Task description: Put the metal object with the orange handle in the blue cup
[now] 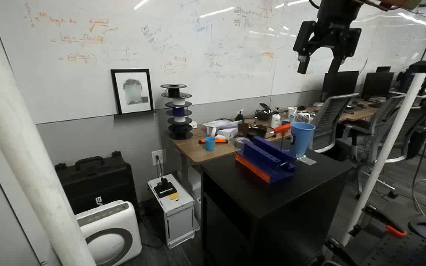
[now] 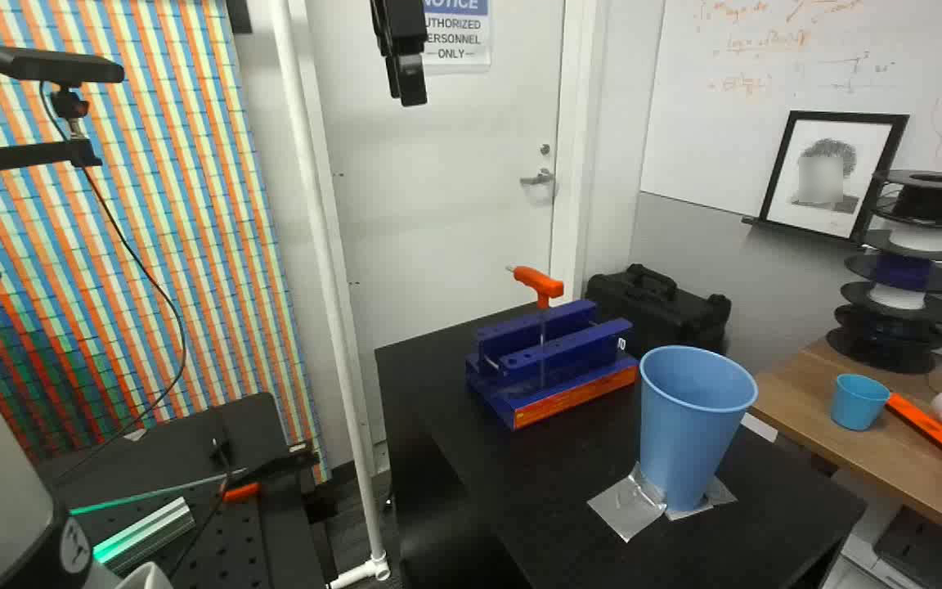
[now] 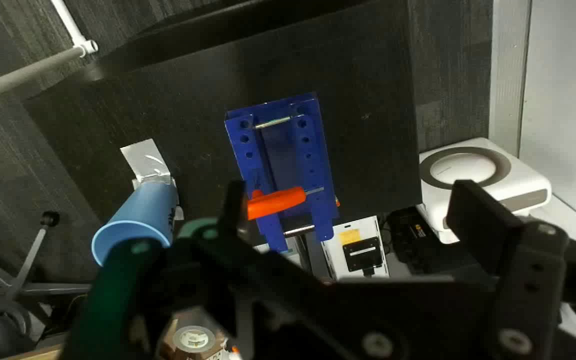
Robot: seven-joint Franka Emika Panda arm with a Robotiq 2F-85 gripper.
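The metal tool with the orange handle [image 1: 282, 129] stands upright at the dark-blue metal holder [image 1: 263, 157], handle on top and shaft down. In an exterior view its handle [image 2: 540, 284] sits above the holder's rails; the shaft's lower end is hard to make out. The wrist view shows the handle [image 3: 277, 201] from above, near the left finger. The light-blue cup [image 2: 692, 433] stands upright, taped to the black cabinet top beside the holder; it also shows in the wrist view [image 3: 140, 215]. My gripper [image 1: 319, 67] is open and empty, well above the cabinet. No object is between its fingers.
The black cabinet [image 2: 471, 458] carries holder and cup. A wooden desk [image 1: 194, 149] adjoins it, with a small blue cup [image 1: 210, 144], spools [image 1: 179, 112] and bottles. A white pole [image 2: 320, 245] stands near the cabinet. A white air purifier [image 3: 463, 170] stands on the floor.
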